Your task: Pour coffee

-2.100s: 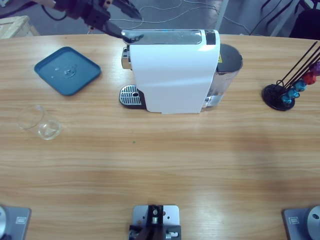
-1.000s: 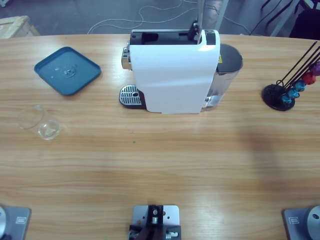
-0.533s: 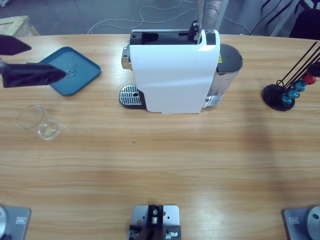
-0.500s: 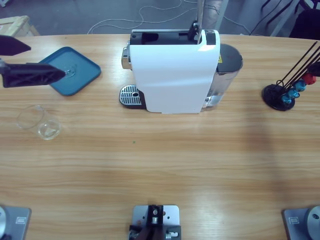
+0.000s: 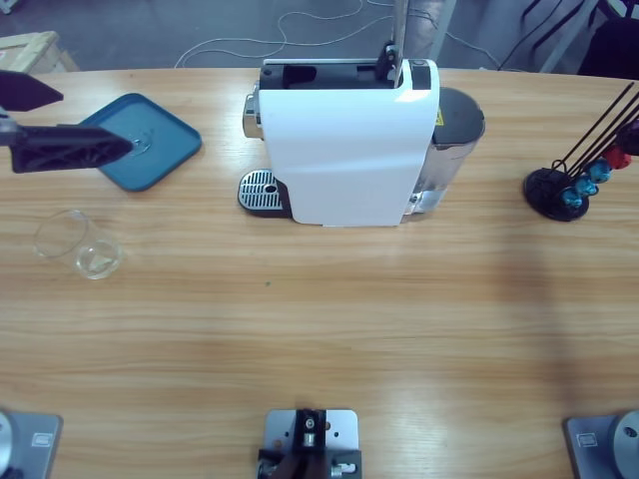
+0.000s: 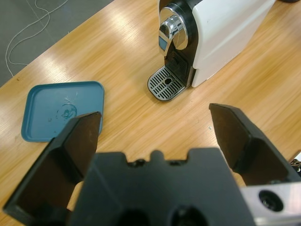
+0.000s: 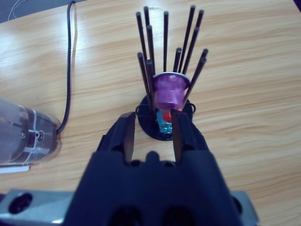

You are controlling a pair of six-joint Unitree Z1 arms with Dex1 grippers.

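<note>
The left hand [image 6: 153, 136] hung with its jaws spread wide and nothing between them, above the tabletop [image 5: 329, 329] near its left end; in the high view only its dark jaws [image 5: 60, 147] showed, reaching in from the left edge over the corner of the blue tray [image 5: 135, 140]. That wide spread looked like readiness for something round, most likely the clear glass [image 5: 80, 244] that lay just beside the tray, nearer the camera and apart from the hand. The glass looked empty: no coffee could be seen in it or anywhere else, so the pouring was judged not yet begun. Beyond the tray stood the white coffee machine [image 5: 344, 140], its spout and metal drip grille [image 6: 165, 84] facing the left hand, with the grille bare, presumably the place a glass would have to stand. The lid on top of the machine stood raised, perhaps to take a capsule.

The right hand [image 7: 153, 129] held its jaws at a narrow gap, empty, aimed at a purple capsule [image 7: 170, 89] in the black wire capsule holder [image 5: 569, 185] at the right end of the tabletop. The capsule sat just past the fingertips, not between them, as far as could be told. Red and blue capsules sat lower in the holder.
</note>
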